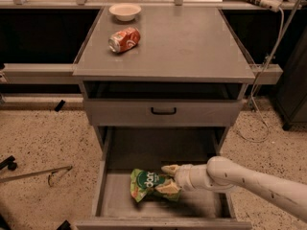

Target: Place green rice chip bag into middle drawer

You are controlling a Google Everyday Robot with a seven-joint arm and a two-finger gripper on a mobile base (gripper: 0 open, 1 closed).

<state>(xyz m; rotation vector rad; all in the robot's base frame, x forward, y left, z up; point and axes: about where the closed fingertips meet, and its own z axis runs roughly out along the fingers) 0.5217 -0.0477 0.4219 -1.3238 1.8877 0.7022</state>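
Note:
The green rice chip bag lies in the pulled-out middle drawer, on its grey floor left of centre, logo patch up. My gripper reaches in from the right on a white arm, low inside the drawer. Its fingers sit on either side of the bag's right end, open and letting it go. The bag's lower edge rests on or just above the drawer floor.
A red-orange soda can lies on its side on the cabinet top, with a white bowl behind it. A shut drawer front with a black handle is above the open drawer. Cables hang at the right; a rod lies on the floor at the left.

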